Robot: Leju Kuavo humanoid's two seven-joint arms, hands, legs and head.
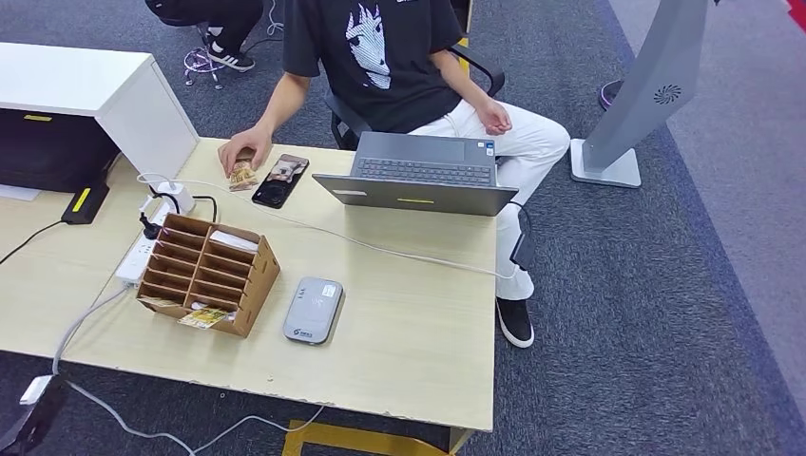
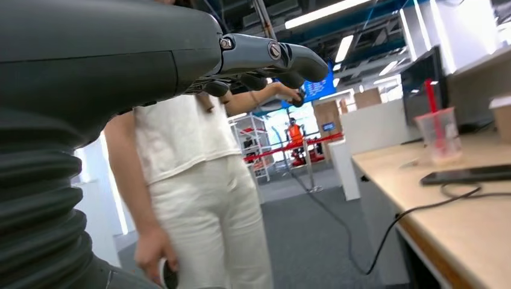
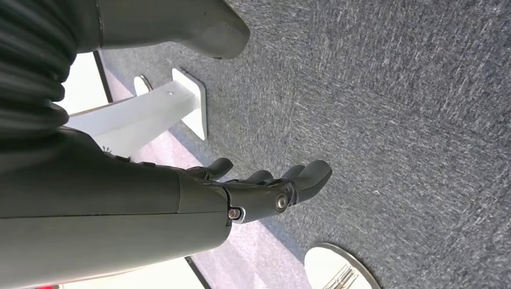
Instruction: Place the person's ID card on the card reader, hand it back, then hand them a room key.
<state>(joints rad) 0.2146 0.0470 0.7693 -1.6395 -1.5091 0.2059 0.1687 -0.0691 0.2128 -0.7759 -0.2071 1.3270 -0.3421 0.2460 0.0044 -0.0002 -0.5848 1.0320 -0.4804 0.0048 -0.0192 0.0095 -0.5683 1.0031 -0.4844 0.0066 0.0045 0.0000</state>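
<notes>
Nearest the head camera, close to the desk's front edge, sits the grey card reader (image 1: 314, 310), flat on the wooden desk (image 1: 418, 323), just beside the open front of the brown cardboard sorter (image 1: 207, 274), whose lowest slot shows a yellowish card (image 1: 203, 317) poking out, possibly a room key. Far across the desk, at the edge where the seated person is, the person's hand (image 1: 241, 151) rests on the ID card (image 1: 243, 176), which lies flat just beside a dark phone (image 1: 280, 180) and left of the open laptop (image 1: 423, 173). So the card lies forward and to the left of the reader, with the sorter standing between it and the robot's side. Its long axis I cannot tell, since the person's fingers cover part of it. Neither robot hand is over the desk: the left hand (image 2: 265, 60) shows in its wrist view held off to the side, facing a standing person in white, its fingers open and extended with nothing in them; the right hand (image 3: 265, 186) hangs over grey carpet, fingers loosely bent and apart, holding nothing. Judging by the layout, the left arm is on the card's side, so it looks the better placed for a long reach past the sorter, once the person lets go of the card.
</notes>
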